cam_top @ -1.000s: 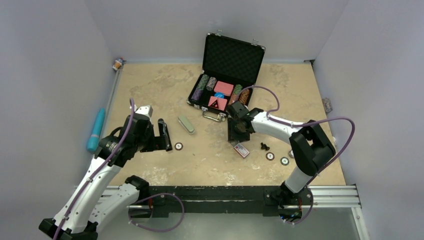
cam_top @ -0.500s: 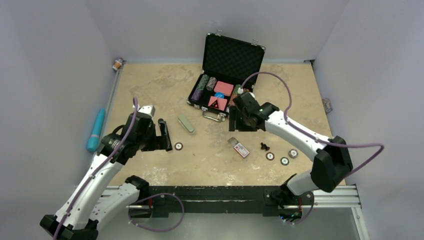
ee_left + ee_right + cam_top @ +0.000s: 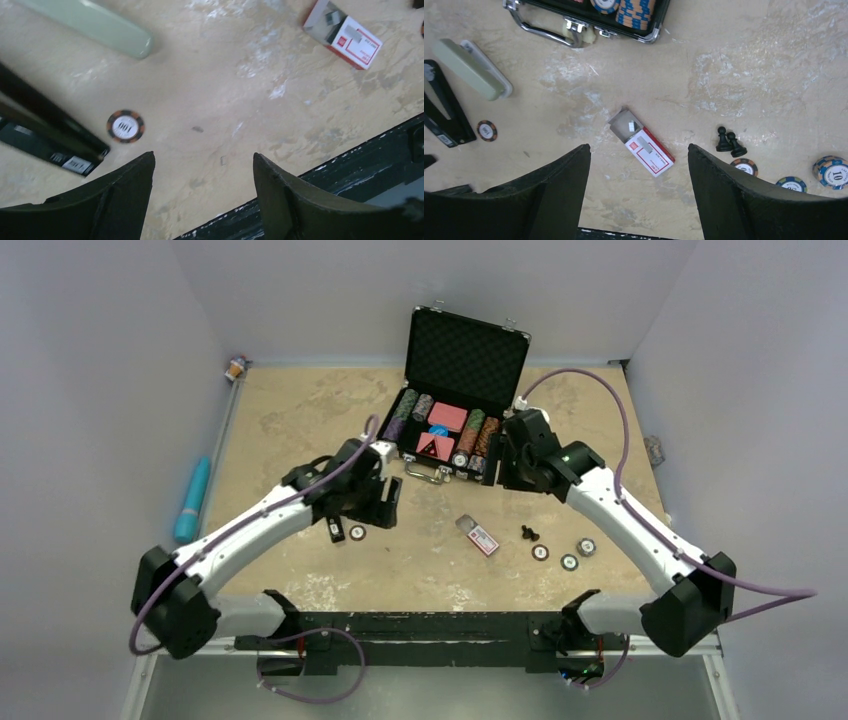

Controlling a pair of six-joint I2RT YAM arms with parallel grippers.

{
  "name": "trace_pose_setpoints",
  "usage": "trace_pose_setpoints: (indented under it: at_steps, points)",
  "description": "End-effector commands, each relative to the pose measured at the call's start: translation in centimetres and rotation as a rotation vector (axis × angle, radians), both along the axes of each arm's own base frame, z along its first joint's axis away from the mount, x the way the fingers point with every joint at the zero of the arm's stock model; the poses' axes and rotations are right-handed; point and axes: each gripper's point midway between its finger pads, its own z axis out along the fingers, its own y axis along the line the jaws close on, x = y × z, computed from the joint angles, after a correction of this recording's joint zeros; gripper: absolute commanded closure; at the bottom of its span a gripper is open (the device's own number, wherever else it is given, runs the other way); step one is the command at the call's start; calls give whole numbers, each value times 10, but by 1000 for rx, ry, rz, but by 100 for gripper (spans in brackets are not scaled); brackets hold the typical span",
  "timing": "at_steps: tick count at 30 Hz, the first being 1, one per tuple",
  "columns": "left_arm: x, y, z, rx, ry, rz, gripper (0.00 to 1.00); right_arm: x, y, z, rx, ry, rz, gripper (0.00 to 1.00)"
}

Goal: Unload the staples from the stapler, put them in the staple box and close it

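At 9 o'clock in the overhead view, a long blue object [image 3: 192, 500] lies along the left edge of the sand-coloured table [image 3: 300, 410].

- Left arm: stretched from its base toward the table's middle, covering much of what lies beneath it.
- Stapler [image 3: 55, 125]: flat on the table at about 8 o'clock of the table's centre. It sits under the left arm's wrist, and neither gripper touches it. The wrist views show two black limbs splayed in a narrow V, with a white label near one end.
- Single poker chip [image 3: 357, 533]: just beside the stapler, at its 3 o'clock overhead.
- Pale grey-green bar [image 3: 95, 22]: on the table at about 12 o'clock of that chip in the left wrist view, near the stapler.
- Left gripper [image 3: 202, 160]: above the table with its fingers spread. Bare tabletop shows between them and nothing is held.
- Open poker case [image 3: 465, 355]: at 12 o'clock of the table, lid upright, chip stacks in its tray.
- Small box with a red-and-white label [image 3: 482, 537]: one end flap open, at 3 o'clock of the single chip and well apart from it.
- Two black chess pawns [image 3: 529, 533]: near the box, at its 3 o'clock.
- Two more single chips [image 3: 569, 562] and a stack of chips: at 4 o'clock of the pawns.
- Right gripper [image 3: 638, 150]: raised near the case's right end, fingers wide apart and holding nothing. The box lies on the table below the gap.
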Motion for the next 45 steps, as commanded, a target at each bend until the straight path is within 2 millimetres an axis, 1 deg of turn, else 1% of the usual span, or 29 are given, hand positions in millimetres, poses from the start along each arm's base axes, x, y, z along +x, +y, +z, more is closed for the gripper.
trace_pose_setpoints:
  at_steps: [1,5,10,13,18,22,26,31,34,35,37,41,45]
  points:
    - [35,-71,19,-133,-55,-141,26,10,3,55,60,-143,14,25]
    - [49,-114,7,-150,-2,-223,34,2,-1,62,72,-153,12,26]
    - [54,-153,-8,-146,39,-309,41,-15,-8,60,95,-138,-9,26]
    - [55,-168,-18,-132,63,-337,44,-25,-11,57,122,-127,-24,26]
    - [50,-186,-36,-116,108,-382,48,-36,-13,53,147,-114,-34,27]
    - [48,-196,-49,-96,126,-390,56,-37,-15,56,153,-123,-44,27]
    - [54,-202,-61,-68,130,-379,57,-38,-14,56,155,-121,-40,28]
    - [61,-204,-77,-31,135,-384,61,-37,-12,54,155,-112,-28,28]
    - [64,-204,-83,-16,135,-381,63,-37,-12,55,152,-113,-24,28]
    - [65,-204,-85,-11,133,-378,66,-37,-12,55,152,-113,-22,28]
    - [66,-203,-87,-6,130,-377,68,-38,-12,54,151,-110,-21,28]
    - [64,-204,-92,-1,146,-384,77,-39,-12,53,153,-106,-18,28]
    - [62,-203,-98,7,166,-396,78,-39,-12,53,155,-106,-16,28]
